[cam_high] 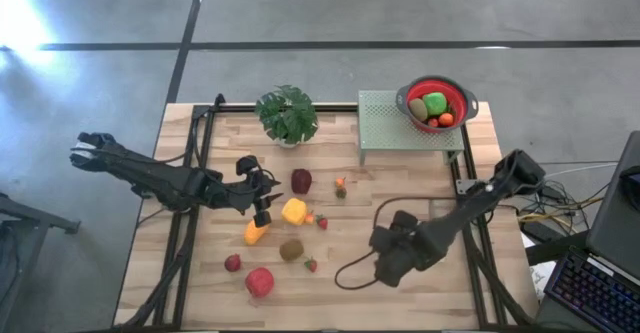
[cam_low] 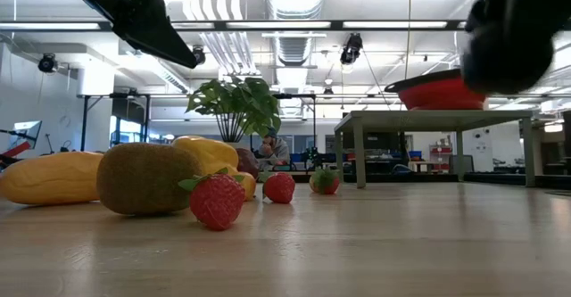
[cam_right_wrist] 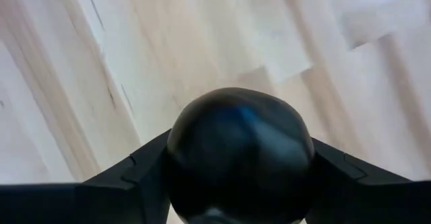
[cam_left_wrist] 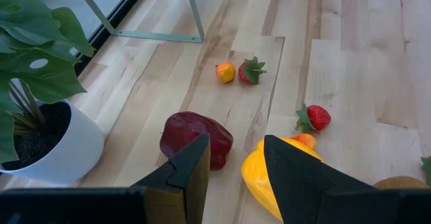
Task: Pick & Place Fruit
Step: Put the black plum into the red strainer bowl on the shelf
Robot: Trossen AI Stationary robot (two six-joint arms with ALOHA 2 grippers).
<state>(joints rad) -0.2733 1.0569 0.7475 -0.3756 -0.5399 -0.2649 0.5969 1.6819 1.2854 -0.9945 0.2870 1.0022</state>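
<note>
Several toy fruits lie on the wooden table: a maroon one (cam_high: 301,181), a yellow pepper (cam_high: 294,211), an orange-yellow one (cam_high: 256,233), a brown kiwi (cam_high: 291,249), a red apple (cam_high: 259,281) and small strawberries. My left gripper (cam_high: 262,209) is open and raised above the table. In its wrist view its fingers (cam_left_wrist: 236,177) stand over the gap between the maroon fruit (cam_left_wrist: 195,138) and the yellow pepper (cam_left_wrist: 264,177). My right gripper (cam_high: 385,263) hangs over the table's right half, shut on a dark round thing (cam_right_wrist: 239,153). My right gripper pinches the dark round thing between its two fingers (cam_right_wrist: 135,177), one on each side of its widest part (cam_right_wrist: 182,160). The ball fills the gap between them. It is lifted clear of the table, and shows as a dark blob (cam_low: 508,43) high above the tabletop.
A red colander (cam_high: 462,95) holding green, brown and orange fruit stands on a green perforated stand (cam_high: 385,128) at the far right. A potted plant (cam_high: 287,115) stands at the far edge. A black cable loops (cam_high: 350,271) in the air beside my right gripper. Bare wood lies near my right gripper.
</note>
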